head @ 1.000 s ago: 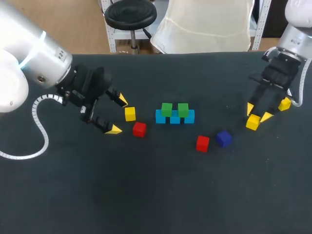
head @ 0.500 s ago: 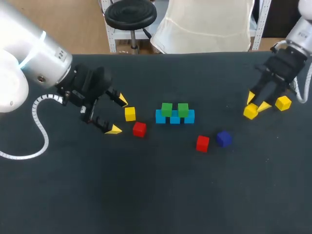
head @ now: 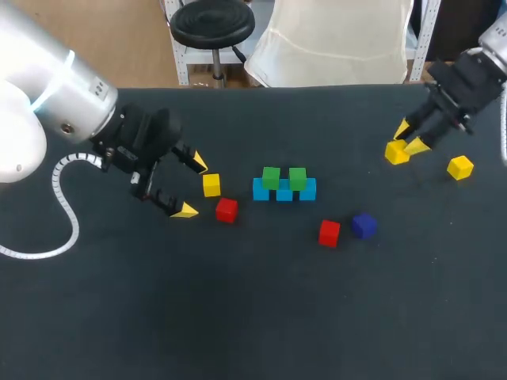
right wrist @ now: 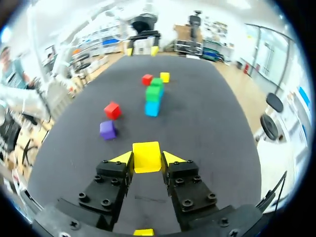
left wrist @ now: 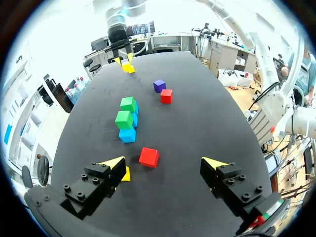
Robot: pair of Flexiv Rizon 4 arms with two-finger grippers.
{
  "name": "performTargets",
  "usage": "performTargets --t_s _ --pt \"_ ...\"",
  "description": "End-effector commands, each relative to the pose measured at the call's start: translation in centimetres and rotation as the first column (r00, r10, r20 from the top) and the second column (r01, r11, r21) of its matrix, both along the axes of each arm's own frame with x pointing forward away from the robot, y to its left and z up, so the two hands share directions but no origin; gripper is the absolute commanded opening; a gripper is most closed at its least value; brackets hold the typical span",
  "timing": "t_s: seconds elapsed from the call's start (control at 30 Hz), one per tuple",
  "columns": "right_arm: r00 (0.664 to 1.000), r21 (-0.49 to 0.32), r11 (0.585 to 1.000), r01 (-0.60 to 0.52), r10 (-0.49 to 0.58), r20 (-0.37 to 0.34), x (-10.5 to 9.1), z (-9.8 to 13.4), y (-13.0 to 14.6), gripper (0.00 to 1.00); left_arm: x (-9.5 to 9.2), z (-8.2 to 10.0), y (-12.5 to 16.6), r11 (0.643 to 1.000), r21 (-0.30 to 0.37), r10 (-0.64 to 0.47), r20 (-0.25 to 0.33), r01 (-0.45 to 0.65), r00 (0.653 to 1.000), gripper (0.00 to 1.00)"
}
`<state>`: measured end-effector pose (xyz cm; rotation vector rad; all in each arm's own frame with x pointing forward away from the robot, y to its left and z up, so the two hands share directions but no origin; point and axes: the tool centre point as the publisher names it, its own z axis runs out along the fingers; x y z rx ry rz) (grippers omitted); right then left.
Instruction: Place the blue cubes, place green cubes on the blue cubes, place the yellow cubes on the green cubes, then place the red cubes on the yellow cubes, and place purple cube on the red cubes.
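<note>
Gripping a yellow cube [right wrist: 146, 155] well apart from the green cubes [head: 283, 177], our right claw [head: 405, 142] should centre it over them before lowering gently; our left claw [head: 192, 187] hangs wide open, holding nothing.

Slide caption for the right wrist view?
Right gripper shut on a yellow cube, blue-and-green stack ahead on the table.

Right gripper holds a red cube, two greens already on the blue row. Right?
No: the right gripper is shut on a yellow cube, not a red one; the right wrist view shows it. Two green cubes do sit on the blue row.
</note>
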<state>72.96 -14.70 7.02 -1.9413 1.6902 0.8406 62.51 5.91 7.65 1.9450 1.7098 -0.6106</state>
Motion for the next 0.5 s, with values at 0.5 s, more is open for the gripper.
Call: performTargets --t_s 0.5 --pt "0.793 0.154 0.856 0.493 -0.515 0.325 -0.1 3.1 9.0 0.0 0.1 -0.1 0.1 1.0 -0.002 -0.003 0.0 0.003 1.0 1.0"
